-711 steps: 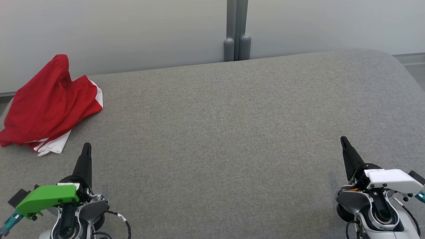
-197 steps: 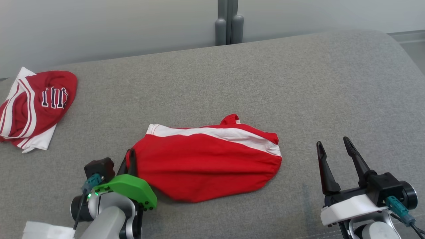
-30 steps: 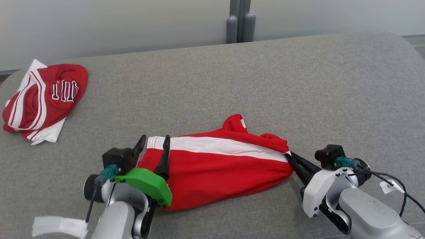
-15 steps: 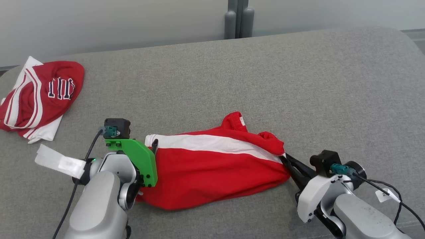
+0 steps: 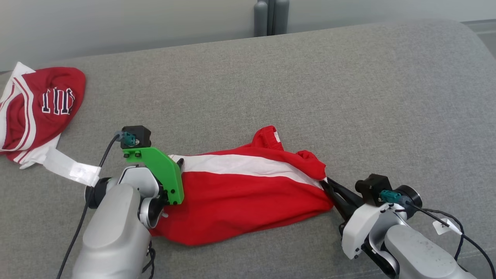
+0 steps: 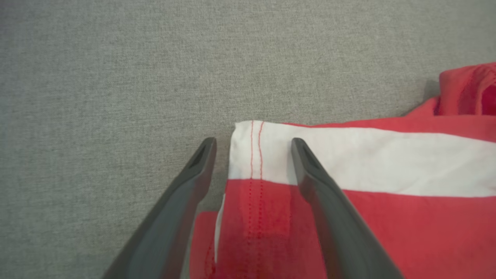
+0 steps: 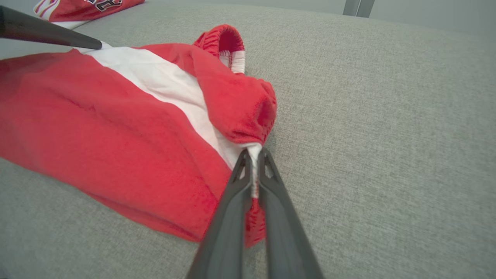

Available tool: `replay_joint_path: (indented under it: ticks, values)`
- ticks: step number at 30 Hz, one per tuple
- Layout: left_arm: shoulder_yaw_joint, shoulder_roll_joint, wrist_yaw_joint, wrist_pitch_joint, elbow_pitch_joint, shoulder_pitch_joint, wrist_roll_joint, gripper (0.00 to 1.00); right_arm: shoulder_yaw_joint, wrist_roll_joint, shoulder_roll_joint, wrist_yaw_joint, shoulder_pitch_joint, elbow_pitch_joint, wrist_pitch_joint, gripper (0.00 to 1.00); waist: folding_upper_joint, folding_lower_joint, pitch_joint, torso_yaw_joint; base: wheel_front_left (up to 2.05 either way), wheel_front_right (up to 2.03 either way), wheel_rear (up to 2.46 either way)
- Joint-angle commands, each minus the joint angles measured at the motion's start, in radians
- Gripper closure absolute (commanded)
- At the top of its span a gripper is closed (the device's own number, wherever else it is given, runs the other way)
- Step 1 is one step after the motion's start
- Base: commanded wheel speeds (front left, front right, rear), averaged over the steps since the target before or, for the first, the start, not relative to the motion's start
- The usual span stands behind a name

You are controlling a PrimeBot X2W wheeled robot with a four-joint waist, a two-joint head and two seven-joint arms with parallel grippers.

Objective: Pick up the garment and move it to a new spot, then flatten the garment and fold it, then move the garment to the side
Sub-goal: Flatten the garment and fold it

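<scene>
Forearms (image 5: 112,232) reach inward from both near corners. Your right gripper (image 7: 252,153) lies low, jaws pinched on the right corner of the red garment (image 5: 240,197). Your left gripper (image 6: 252,141) stands fully spread astride its white-banded left hem, gripping nothing. The garment lies mid-cushion (image 5: 348,97); beyond, far left, a second jersey (image 5: 35,104).

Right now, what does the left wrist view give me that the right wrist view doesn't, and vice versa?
Left wrist, not right wrist: both fingers of the open left gripper straddling the stitched white corner of the garment. Right wrist, not left wrist: the right gripper shut on the garment's opposite white edge, and a second red garment far off. Both: the garment's white stripe on the grey surface.
</scene>
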Motion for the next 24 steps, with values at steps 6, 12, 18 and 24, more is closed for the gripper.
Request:
replay_joint_path:
  ticks: [6, 12, 18, 24]
  values:
    - [-0.004, 0.003, 0.003, 0.001, 0.046, -0.033, -0.008, 0.09, -0.004, -0.008, 0.005, 0.000, 0.014, -0.006, 0.006, 1.00, -0.0001, 0.0000, 0.001, -0.008, 0.00, 0.00, 0.00]
    - [-0.007, -0.001, -0.009, 0.002, 0.077, -0.044, -0.025, 0.11, -0.003, -0.007, 0.008, 0.000, 0.017, -0.008, 0.005, 1.00, -0.0001, 0.0000, -0.001, -0.014, 0.00, 0.00, 0.00]
    - [-0.012, -0.004, -0.012, -0.019, 0.103, -0.053, -0.032, 0.56, -0.005, -0.006, 0.012, 0.000, 0.011, -0.004, 0.003, 1.00, -0.0001, 0.0000, 0.000, -0.022, 0.00, 0.00, 0.00]
    - [-0.018, -0.007, -0.019, -0.049, 0.118, -0.058, -0.036, 1.00, -0.010, -0.005, 0.013, 0.000, 0.017, 0.001, 0.000, 1.00, -0.0001, 0.0000, -0.004, -0.022, 0.00, 0.00, 0.00]
